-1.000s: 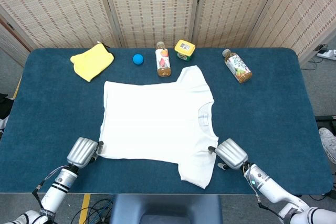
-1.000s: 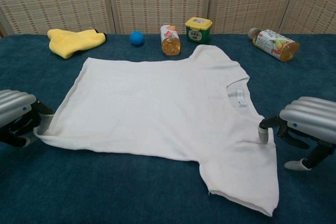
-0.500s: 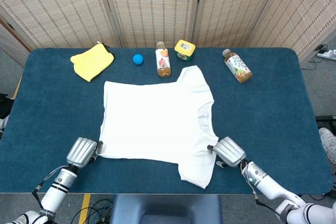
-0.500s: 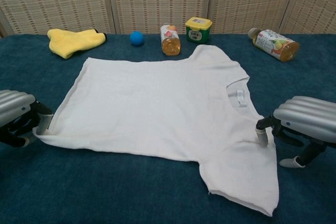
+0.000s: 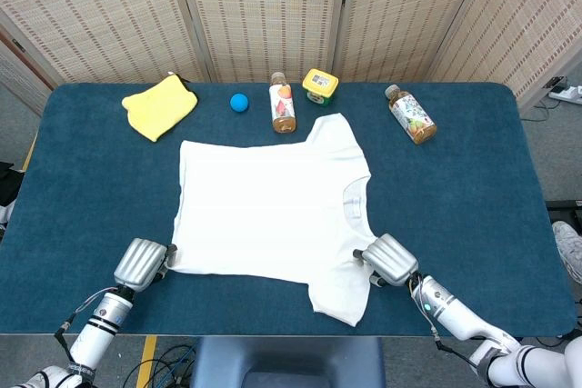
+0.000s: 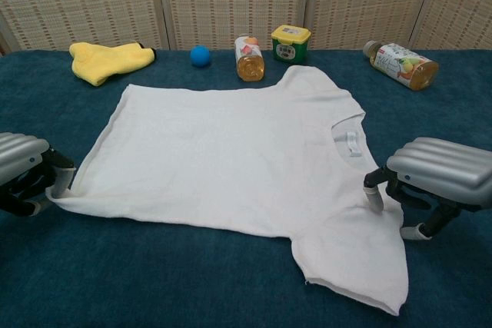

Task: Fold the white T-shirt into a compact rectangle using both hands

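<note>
The white T-shirt (image 5: pixel 273 206) (image 6: pixel 231 151) lies flat on the blue table, collar toward my right and hem toward my left. My left hand (image 5: pixel 141 263) (image 6: pixel 19 170) sits at the near hem corner and pinches the cloth edge there; the corner is slightly raised against its fingers. At the near shoulder is my right hand (image 5: pixel 391 259) (image 6: pixel 442 170), by the near sleeve. One of its fingertips (image 6: pixel 375 200) presses on the cloth, while its thumb stays on the table just off the shirt's edge.
Along the far side lie a yellow cloth (image 5: pixel 159 104) (image 6: pixel 108 61), a blue ball (image 5: pixel 238 103), a bottle (image 5: pixel 283 104) lying with its base toward me, a yellow-lidded jar (image 5: pixel 320 85) and a bottle on its side (image 5: pixel 411 115). The table's front edge (image 5: pixel 273 329) runs just below both hands.
My right hand has slid left, toward the shirt, so its fingertip now rests on the near shoulder. The left hand and the shirt have stayed put.
</note>
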You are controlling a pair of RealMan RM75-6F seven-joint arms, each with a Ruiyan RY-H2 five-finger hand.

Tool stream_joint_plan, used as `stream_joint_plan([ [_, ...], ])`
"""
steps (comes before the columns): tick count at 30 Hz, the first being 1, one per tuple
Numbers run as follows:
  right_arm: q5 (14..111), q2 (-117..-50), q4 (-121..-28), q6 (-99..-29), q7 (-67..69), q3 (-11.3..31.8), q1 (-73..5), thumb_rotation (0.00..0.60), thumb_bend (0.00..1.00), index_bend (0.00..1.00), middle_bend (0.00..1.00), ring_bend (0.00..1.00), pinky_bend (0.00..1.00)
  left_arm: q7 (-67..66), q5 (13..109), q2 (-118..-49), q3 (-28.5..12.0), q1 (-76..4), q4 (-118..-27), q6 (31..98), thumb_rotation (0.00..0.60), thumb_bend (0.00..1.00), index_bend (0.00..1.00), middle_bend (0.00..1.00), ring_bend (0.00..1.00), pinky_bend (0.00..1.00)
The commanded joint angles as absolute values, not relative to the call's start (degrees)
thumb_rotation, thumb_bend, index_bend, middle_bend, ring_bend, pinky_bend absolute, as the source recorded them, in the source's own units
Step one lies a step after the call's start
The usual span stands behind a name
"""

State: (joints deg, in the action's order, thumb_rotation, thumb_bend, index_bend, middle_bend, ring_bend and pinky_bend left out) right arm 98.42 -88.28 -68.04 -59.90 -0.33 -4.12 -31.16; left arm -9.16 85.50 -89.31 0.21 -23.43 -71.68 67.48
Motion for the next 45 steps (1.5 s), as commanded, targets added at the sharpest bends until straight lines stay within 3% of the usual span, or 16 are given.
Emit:
stream_joint_plan([
  [1, 98.4, -88.3, -68.0, -60.1, -0.1, -4.2, -31.4, 0.6, 0.22, 0.49, 0.86, 0.93, 1.0, -9.2, 85.5, -89.3, 0.2, -23.4, -71.7, 67.4, 0.6, 0.48, 0.64, 0.88, 0.81, 0.92],
  [20, 98.2, -89.8, -65.6, -61.5, 0.9, -5.9, -30.9, 0.6, 0.37, 0.54, 0.87, 0.94, 1.0, -8.9, 85.7, -89.4, 0.1, -23.5, -71.7, 67.7, 0.6, 0.48, 0.64, 0.88, 0.81, 0.92],
  [28, 98.4, -90.1, -65.0, -63.3, 1.7, -5.8, -30.6, 0.6, 0.45, 0.6, 0.89, 0.95, 1.0, -5.6, 86.4, -89.3, 0.1, -23.5, -71.6, 68.3, 0.6, 0.48, 0.65, 0.88, 0.81, 0.92],
  [33, 97.9, -88.4, -68.0, -65.6, 1.4, -5.5, -29.5, 0.6, 0.51, 0.65, 0.9, 0.95, 1.0, -0.6, 86.9, -88.2, 0.0, -23.2, -73.0, 69.1, 0.6, 0.48, 0.65, 0.88, 0.81, 0.92],
  [45, 100.0, -80.1, -79.4, -72.0, -2.7, -7.5, -25.9, 0.6, 0.53, 0.69, 0.9, 0.95, 1.0, 3.2, 89.7, -82.1, 1.7, -21.0, -79.1, 73.5, 0.6, 0.48, 0.65, 0.88, 0.81, 0.92],
])
